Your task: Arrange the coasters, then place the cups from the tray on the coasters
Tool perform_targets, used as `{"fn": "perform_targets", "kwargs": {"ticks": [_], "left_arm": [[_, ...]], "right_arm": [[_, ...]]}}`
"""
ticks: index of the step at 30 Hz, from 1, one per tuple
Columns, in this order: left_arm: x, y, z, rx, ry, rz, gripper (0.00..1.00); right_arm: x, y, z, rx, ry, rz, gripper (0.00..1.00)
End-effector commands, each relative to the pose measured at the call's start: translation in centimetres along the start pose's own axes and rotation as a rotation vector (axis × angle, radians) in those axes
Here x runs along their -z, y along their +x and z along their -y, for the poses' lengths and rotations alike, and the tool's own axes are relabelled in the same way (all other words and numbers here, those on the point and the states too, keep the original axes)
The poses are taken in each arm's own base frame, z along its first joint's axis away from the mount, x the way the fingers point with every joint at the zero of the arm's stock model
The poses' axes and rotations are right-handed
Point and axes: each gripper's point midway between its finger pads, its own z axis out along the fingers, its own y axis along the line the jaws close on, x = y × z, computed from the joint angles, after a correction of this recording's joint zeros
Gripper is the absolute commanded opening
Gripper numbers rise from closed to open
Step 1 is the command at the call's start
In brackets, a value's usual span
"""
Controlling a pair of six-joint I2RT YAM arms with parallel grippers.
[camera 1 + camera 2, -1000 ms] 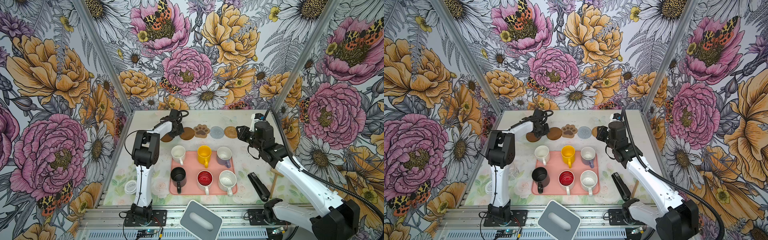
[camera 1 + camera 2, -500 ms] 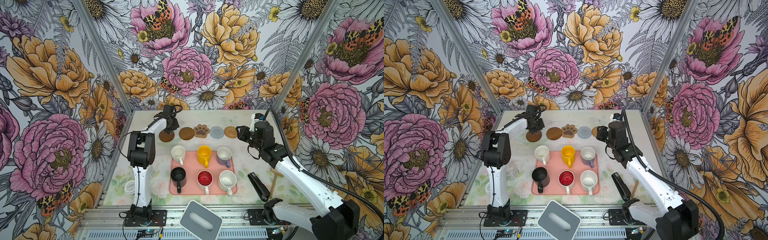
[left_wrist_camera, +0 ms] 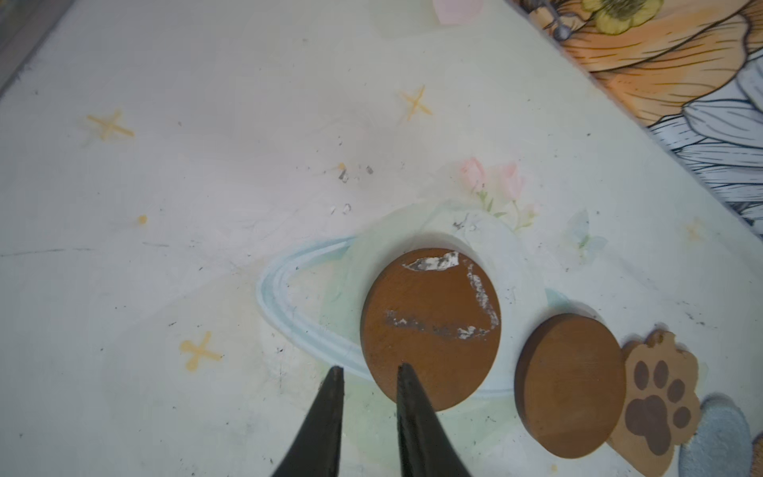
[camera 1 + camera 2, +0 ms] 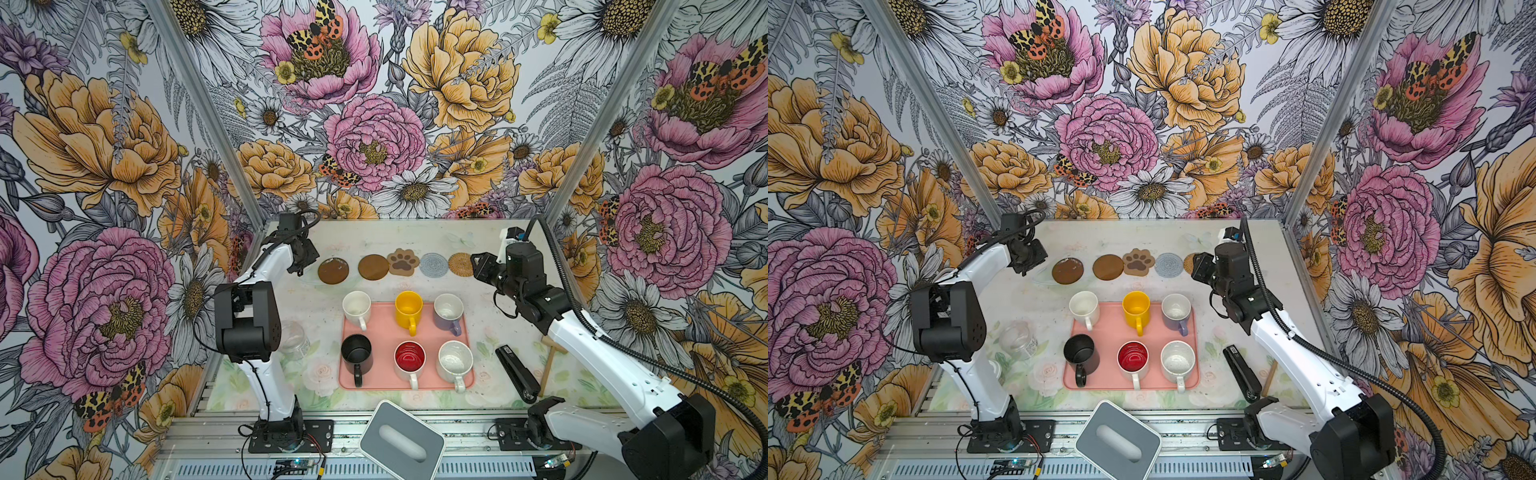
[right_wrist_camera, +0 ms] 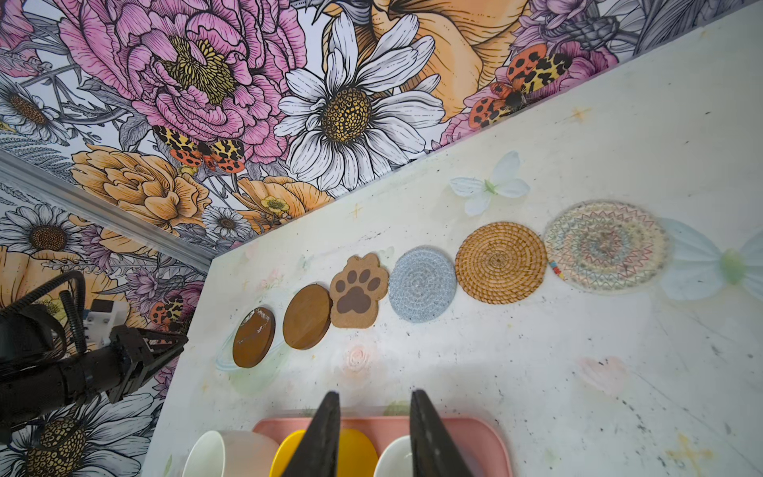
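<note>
I see floral wallpaper on three sides of a pale, scuffed table [image 4: 415,237] printed with faint flowers. I call the far wall twelve o'clock.

The coasters lie in a row running nine to three across the far half. First comes a scuffed brown disc [image 4: 333,270], then, just apart from it, a clean brown disc [image 4: 373,267]. After that come the paw-shaped coaster [image 4: 402,262], the grey woven coaster [image 4: 433,264] and the rattan coaster [image 4: 460,264], packed close together. My right wrist view shows the multicoloured patterned coaster [image 5: 607,245] past the rattan one, closing the row.

The salmon-pink tray [image 4: 386,376] sits at six o'clock of that row and holds all six cups. The cream-white mug [image 4: 356,305], yellow mug [image 4: 408,306] and lavender mug [image 4: 448,309] are in its far rank. The black mug [image 4: 356,353], red-lined white mug [image 4: 409,358] and speckled mug [image 4: 454,359] are nearer me.

My left gripper [image 4: 301,270] hangs at nine o'clock of the scuffed disc. Its fingers are slightly parted and empty, and one tip overlaps the disc's edge in the wrist view. My right gripper [image 4: 476,266] hangs at the row's three o'clock end with its fingers parted and holding nothing.

A glass jar [image 4: 293,338] stands at nine o'clock of the tray. A black stapler [image 4: 516,374] and a wooden mallet [image 4: 550,359] lie at three o'clock. A grey-white slotted box [image 4: 402,436] sits at six.
</note>
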Motion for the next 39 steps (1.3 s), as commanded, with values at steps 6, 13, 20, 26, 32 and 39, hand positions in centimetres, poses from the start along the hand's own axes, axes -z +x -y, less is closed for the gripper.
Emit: {"fn": "perform_targets", "kwargs": {"ticks": [6,13,20,26,32,39], "left_arm": [[-2.8,0.1,0.6,0.021,0.021,-0.030,0.36],[-4.5,0.3,1.6,0.047,0.067,-0.065,0.42],[-5.4,1.4,2.2,0.054,0.087,-0.096,0.48],[-6.2,2.3,2.2,0.048,0.074,-0.109,0.48],[-6.8,3.4,3.2,0.031,0.082,-0.131,0.47],[-7.3,4.3,4.4,0.017,0.085,-0.143,0.47]], "right_arm": [[0.4,-1.2,-1.1,-0.003,-0.028,0.032,0.31],[0.7,-1.5,-1.2,-0.003,-0.031,0.044,0.31],[0.6,-1.6,-1.2,-0.007,-0.030,0.044,0.32],[0.7,-1.6,-1.3,-0.004,-0.032,0.044,0.32],[0.8,-1.5,-1.2,-0.004,-0.031,0.045,0.32],[1.0,-1.4,-1.1,-0.003,-0.029,0.048,0.32]]}}
